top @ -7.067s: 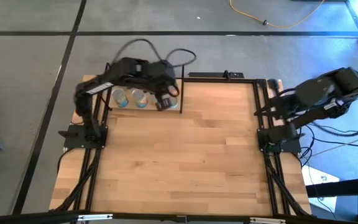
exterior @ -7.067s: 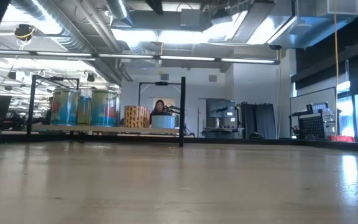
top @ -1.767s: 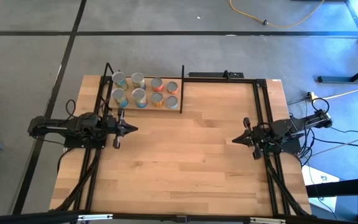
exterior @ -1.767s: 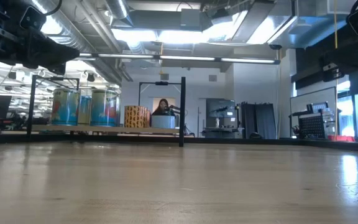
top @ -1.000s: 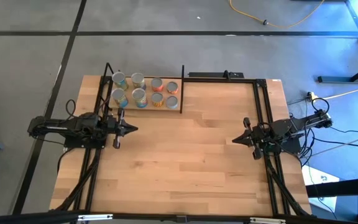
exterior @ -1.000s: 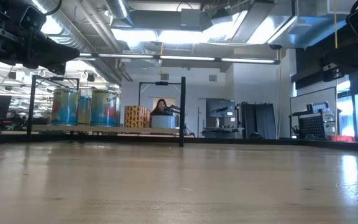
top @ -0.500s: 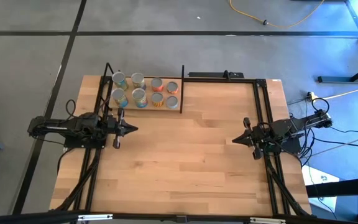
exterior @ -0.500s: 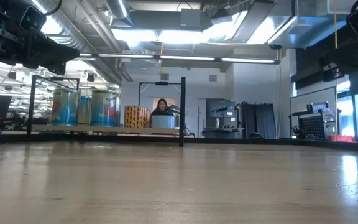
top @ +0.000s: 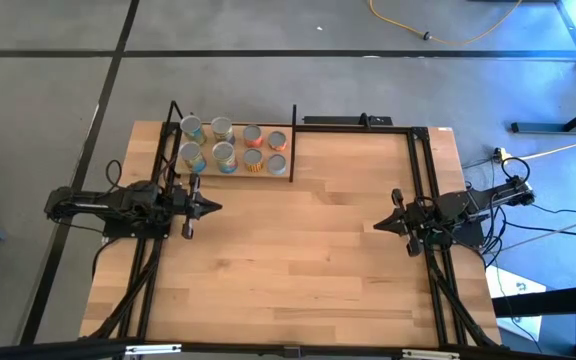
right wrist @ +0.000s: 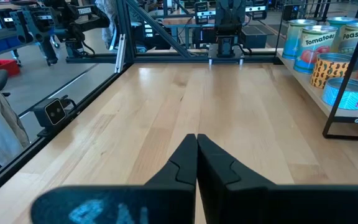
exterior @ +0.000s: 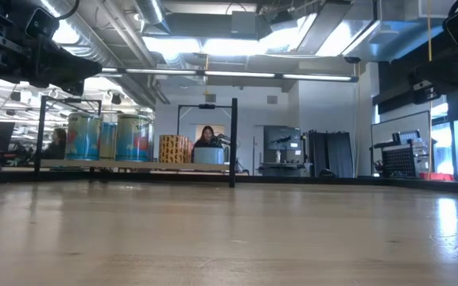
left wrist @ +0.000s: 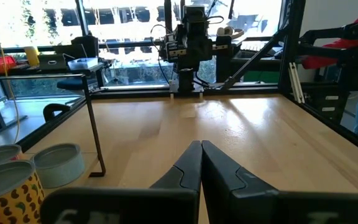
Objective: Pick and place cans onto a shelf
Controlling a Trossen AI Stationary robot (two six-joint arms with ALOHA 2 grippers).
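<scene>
Left gripper (top: 213,208): fingers pressed together, nothing held; low over the table's left edge, tips aimed across at the other arm.
Right gripper (top: 378,226): fingers together, empty; at the right edge, facing the left gripper.
Open room: bare wooden tabletop (top: 298,250) lies between the two grippers and onward to the near edge.
Shelf (top: 286,176): at the far left corner, just beyond the left gripper; black rod frame around it.
Cans (top: 224,155): eight, upright in two rows on the shelf board.
Obstructions: shelf corner post (left wrist: 92,127) beside the left gripper; black frame rails (top: 423,180) along the right edge.
Background: seated person (exterior: 207,137) far behind the table.
</scene>
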